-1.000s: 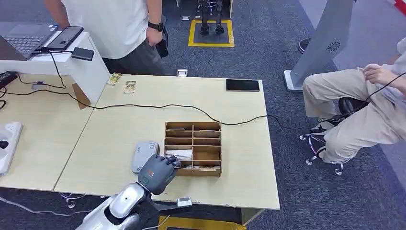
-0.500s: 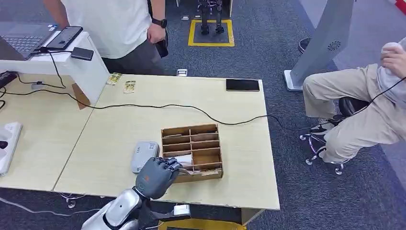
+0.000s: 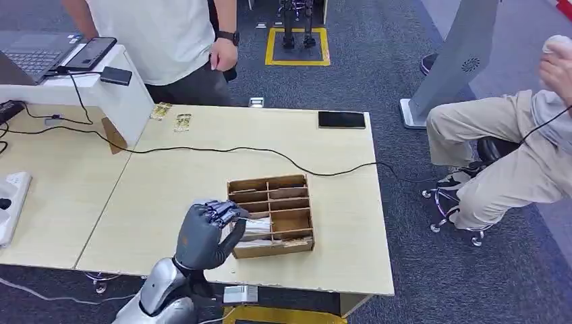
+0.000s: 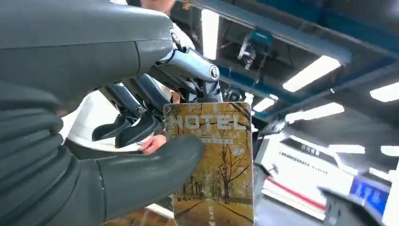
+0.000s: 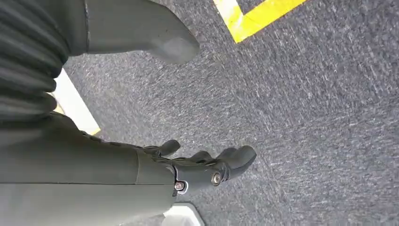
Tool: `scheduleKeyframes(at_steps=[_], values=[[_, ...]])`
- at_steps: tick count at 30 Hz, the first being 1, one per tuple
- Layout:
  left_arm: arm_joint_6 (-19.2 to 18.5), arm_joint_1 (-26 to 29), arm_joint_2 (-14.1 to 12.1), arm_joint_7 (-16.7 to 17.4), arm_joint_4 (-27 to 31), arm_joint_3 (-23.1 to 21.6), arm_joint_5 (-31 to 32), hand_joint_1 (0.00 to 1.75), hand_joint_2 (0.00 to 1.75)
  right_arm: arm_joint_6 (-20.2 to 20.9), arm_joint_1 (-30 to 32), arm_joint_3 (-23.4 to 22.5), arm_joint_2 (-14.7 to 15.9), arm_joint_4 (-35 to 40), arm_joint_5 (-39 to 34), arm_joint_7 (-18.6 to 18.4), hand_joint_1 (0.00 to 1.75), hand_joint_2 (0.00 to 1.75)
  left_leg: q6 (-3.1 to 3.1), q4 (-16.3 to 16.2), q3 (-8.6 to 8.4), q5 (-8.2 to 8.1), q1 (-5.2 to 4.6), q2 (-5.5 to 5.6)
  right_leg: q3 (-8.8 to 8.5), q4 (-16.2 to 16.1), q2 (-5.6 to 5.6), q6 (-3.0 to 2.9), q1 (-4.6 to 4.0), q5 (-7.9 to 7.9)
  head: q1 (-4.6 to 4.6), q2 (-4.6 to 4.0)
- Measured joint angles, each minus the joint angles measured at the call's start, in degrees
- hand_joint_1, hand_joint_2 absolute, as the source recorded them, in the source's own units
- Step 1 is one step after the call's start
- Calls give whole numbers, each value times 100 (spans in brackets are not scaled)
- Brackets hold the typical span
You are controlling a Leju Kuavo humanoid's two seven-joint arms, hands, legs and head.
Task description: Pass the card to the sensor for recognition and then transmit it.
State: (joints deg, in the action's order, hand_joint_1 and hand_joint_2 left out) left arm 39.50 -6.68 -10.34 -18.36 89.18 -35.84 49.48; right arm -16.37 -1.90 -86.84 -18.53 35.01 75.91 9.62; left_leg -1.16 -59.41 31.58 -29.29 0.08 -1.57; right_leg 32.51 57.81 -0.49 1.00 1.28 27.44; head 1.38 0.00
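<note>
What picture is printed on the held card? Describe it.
The card shows golden autumn trees along a path, headed "HOTEL"; clearest in the left wrist view.

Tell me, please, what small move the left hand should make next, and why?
Probably carry the card sideways toward the sensor. The left hand already pinches the card between thumb and fingers, raised beside the wooden organizer. The grey sensor lay just left of the box and is now hidden under the hand, so the shift looks short.
</note>
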Motion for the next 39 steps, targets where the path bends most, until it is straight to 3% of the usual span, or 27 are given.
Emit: scheduleKeyframes(at_steps=[4,7,9,17,24,30,31,32,33,39], values=[[-52,-77,225,-181,72,175,-826,175,175,-101,-1,-7,0,-37,0,13,0,175,0,0,0,0,0,1,0,0,0,0,0,0,0,0],[-105,-156,345,-223,100,251,-994,168,175,-116,-2,-9,0,-57,0,18,0,175,0,0,0,0,0,0,0,0,1,0,1,0,2,-2],[-228,-215,433,-234,100,304,-1364,175,175,-175,-3,-9,0,-68,0,28,0,175,0,-1,-1,0,-1,0,1,0,0,0,1,0,2,0],[-610,-1104,1036,204,-345,688,-3017,175,175,-398,-17,-7,2,-188,0,35,0,175,4,-2,0,7,0,3,-2,0,-1,-1,0,-8,2,0],[-516,-1948,1300,510,-1285,963,-3398,175,175,-575,-44,4,50,-455,-31,46,0,175,3,-2,1,11,0,4,-1,2,-1,-1,0,-8,0,0],[-299,-2458,1370,706,-2000,1069,-3210,175,175,-706,-85,37,116,-721,-42,81,0,175,4,-2,0,11,0,3,0,2,-1,-1,-1,-8,0,0],[-267,-2537,1381,752,-2126,1093,-3158,147,175,-725,-92,52,127,-769,-44,90,0,175,4,-2,1,11,0,3,0,2,0,-1,-1,-8,0,0],[-247,-2597,1394,774,-2226,1106,-3127,38,175,-739,-101,61,136,-806,-50,92,0,175,4,-2,0,11,0,3,0,2,0,0,-1,-8,2,0],[-232,-2654,1399,794,-2323,1115,-3101,0,175,-752,-108,70,144,-846,-76,92,0,175,4,-2,0,11,0,3,0,2,0,0,0,-8,0,0],[-192,-2766,1451,706,-2636,1208,-3190,0,175,-817,-132,118,177,-990,-111,87,0,175,4,-2,1,10,0,2,0,2,1,0,0,-8,2,0]])
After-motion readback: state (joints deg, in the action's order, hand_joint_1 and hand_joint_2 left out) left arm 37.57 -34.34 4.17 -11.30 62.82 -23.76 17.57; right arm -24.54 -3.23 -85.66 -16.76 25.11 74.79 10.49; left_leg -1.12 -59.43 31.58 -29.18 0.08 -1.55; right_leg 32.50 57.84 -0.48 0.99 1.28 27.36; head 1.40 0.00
